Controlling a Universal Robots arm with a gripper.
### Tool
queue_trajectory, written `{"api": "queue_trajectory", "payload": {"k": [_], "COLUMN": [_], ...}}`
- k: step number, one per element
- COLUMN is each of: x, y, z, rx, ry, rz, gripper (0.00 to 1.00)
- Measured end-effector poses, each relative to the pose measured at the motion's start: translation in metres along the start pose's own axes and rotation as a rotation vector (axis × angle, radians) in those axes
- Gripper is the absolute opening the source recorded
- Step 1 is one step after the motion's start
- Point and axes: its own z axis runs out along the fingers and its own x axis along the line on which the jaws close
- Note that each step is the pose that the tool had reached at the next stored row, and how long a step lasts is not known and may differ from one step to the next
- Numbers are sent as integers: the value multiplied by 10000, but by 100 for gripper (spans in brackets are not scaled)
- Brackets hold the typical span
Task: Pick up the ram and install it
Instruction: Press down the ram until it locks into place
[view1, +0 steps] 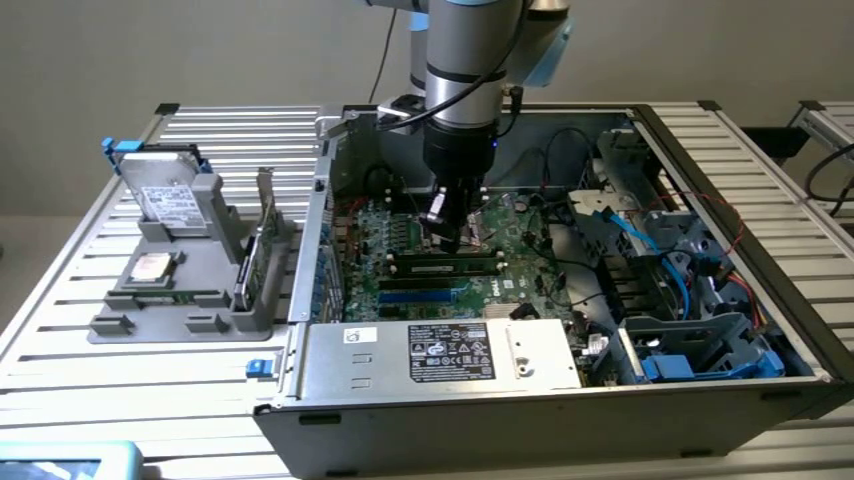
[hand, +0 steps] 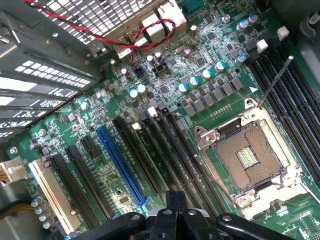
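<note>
The ram (view1: 447, 267), a thin green stick with black chips, stands on edge in a black slot on the motherboard (view1: 400, 235) inside the open computer case. My gripper (view1: 449, 228) hangs over the board just behind the ram, pointing down. Whether it touches the ram I cannot tell. In the wrist view the gripper (hand: 175, 199) is shut with nothing between its fingers, above the long black slots (hand: 165, 150) beside the CPU socket (hand: 247, 157).
The case walls (view1: 320, 230) enclose the motherboard. A silver power supply (view1: 441, 352) sits at the front, with drive bays and blue cables (view1: 641, 240) at the exterior view's right. A grey holder (view1: 187, 300) outside the case holds a hard drive (view1: 167, 195) and a green expansion card (view1: 264, 235).
</note>
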Motion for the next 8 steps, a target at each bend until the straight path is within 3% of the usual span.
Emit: {"api": "queue_trajectory", "payload": {"k": [8], "x": [0], "y": [0], "z": [0], "rx": [45], "ry": [-44], "rz": [936], "gripper": [11]}}
